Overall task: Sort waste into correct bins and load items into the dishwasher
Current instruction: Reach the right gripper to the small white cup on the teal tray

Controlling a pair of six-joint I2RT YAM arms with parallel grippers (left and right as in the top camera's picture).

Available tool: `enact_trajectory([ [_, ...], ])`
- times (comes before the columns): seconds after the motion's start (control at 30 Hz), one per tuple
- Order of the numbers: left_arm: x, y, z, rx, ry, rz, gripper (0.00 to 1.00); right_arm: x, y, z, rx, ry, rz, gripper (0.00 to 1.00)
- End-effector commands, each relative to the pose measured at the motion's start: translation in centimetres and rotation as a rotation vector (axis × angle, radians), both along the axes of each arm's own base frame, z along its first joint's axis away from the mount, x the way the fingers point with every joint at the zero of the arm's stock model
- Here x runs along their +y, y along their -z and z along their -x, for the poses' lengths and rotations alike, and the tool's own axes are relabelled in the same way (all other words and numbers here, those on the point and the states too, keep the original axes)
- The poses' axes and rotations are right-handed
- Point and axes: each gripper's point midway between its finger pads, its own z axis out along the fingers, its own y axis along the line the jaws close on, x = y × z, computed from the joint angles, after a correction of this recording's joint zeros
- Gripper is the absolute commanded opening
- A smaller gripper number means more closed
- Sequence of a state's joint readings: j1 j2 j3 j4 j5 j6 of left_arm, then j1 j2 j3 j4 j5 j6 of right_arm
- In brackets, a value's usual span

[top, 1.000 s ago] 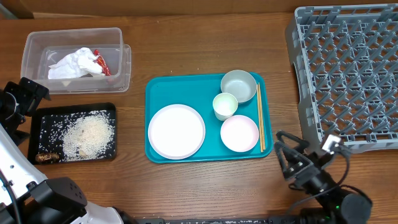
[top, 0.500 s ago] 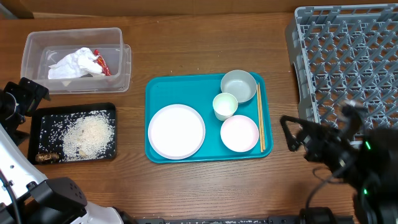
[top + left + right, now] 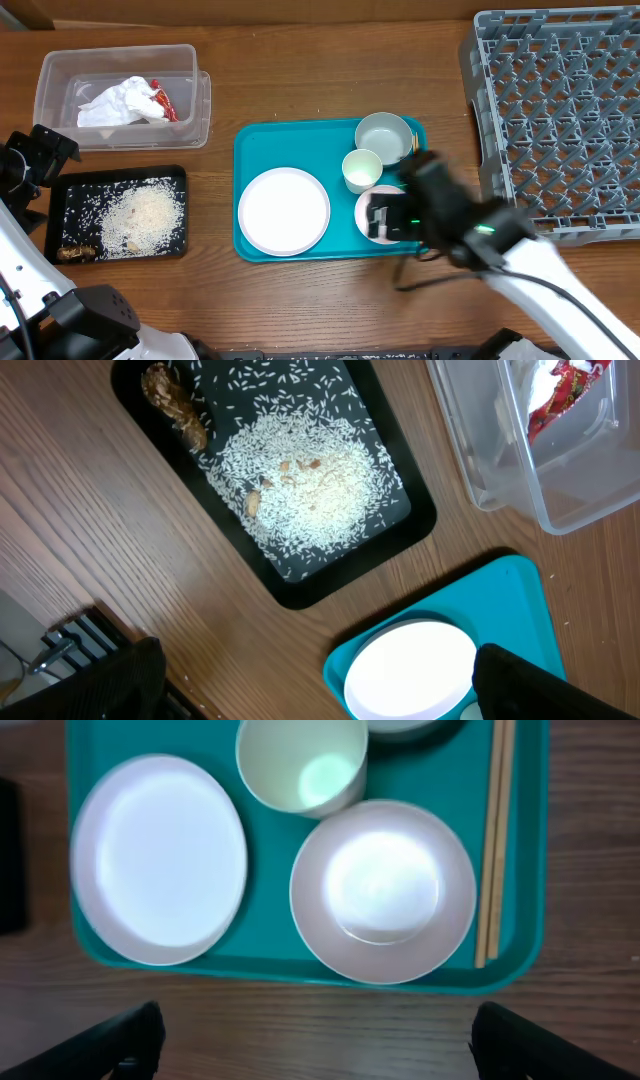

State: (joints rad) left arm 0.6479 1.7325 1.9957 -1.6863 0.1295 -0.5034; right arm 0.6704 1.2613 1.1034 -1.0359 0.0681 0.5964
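Note:
On the teal tray (image 3: 300,145) lie a white plate (image 3: 284,210), a small cup (image 3: 361,170), a pale bowl (image 3: 384,136), a pale pink plate (image 3: 372,205) and chopsticks (image 3: 416,150). My right gripper (image 3: 420,185) hovers open above the tray's right side, partly hiding the pink plate. From the right wrist, the pink plate (image 3: 382,890), cup (image 3: 300,765) and chopsticks (image 3: 495,840) lie ahead of the empty right gripper (image 3: 315,1050). My left gripper (image 3: 38,155) is open at the table's left edge; the left gripper (image 3: 320,695) holds nothing. The grey dishwasher rack (image 3: 560,120) stands at the right.
A clear tub (image 3: 195,110) at the back left holds a crumpled napkin (image 3: 118,103) and a red wrapper (image 3: 163,103). In front of it a black tray (image 3: 60,215) carries rice (image 3: 150,212) and a brown scrap (image 3: 75,253). Bare wood surrounds the teal tray.
My right arm has swung from the table's front right, leftward and down over the teal tray's right side. The left arm and all dishes are unmoved.

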Motion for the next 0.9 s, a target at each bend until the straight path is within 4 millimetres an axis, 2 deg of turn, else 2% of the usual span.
enact_trajectory([
  [0.0, -0.1, 0.1, 0.0, 0.006, -0.011, -0.001, 1.00, 0.6, 1.9, -1.2, -0.021, 0.080, 0.112, 1.00],
  [0.17, -0.2, 0.1, 0.0, 0.006, -0.011, -0.001, 1.00, 2.8, 6.3, -1.2, 0.101, 0.043, 0.135, 1.00],
  [0.27, -0.2, 0.1, 0.0, 0.006, -0.010, -0.001, 1.00, 3.7, 7.6, -1.3, 0.132, 0.022, 0.125, 1.00],
  [0.4, -0.2, 0.1, 0.0, 0.006, -0.011, -0.001, 1.00, 4.5, 7.8, -2.2, 0.100, -0.021, 0.116, 1.00],
  [0.5, -0.2, 0.1, 0.0, 0.006, -0.010, -0.001, 1.00, 5.1, 7.5, -3.3, 0.050, -0.016, 0.095, 0.90],
  [0.63, -0.1, 0.1, 0.0, 0.006, -0.011, -0.001, 1.00, 5.8, 7.5, -4.2, 0.014, -0.012, 0.071, 0.87],
  [0.77, -0.2, 0.1, 0.0, 0.006, -0.011, -0.001, 1.00, 5.8, 9.2, -4.1, 0.056, 0.029, 0.087, 0.71],
  [0.87, -0.2, 0.1, 0.0, 0.006, -0.011, -0.001, 1.00, 5.4, 10.7, -4.2, 0.076, 0.056, 0.124, 0.70],
])
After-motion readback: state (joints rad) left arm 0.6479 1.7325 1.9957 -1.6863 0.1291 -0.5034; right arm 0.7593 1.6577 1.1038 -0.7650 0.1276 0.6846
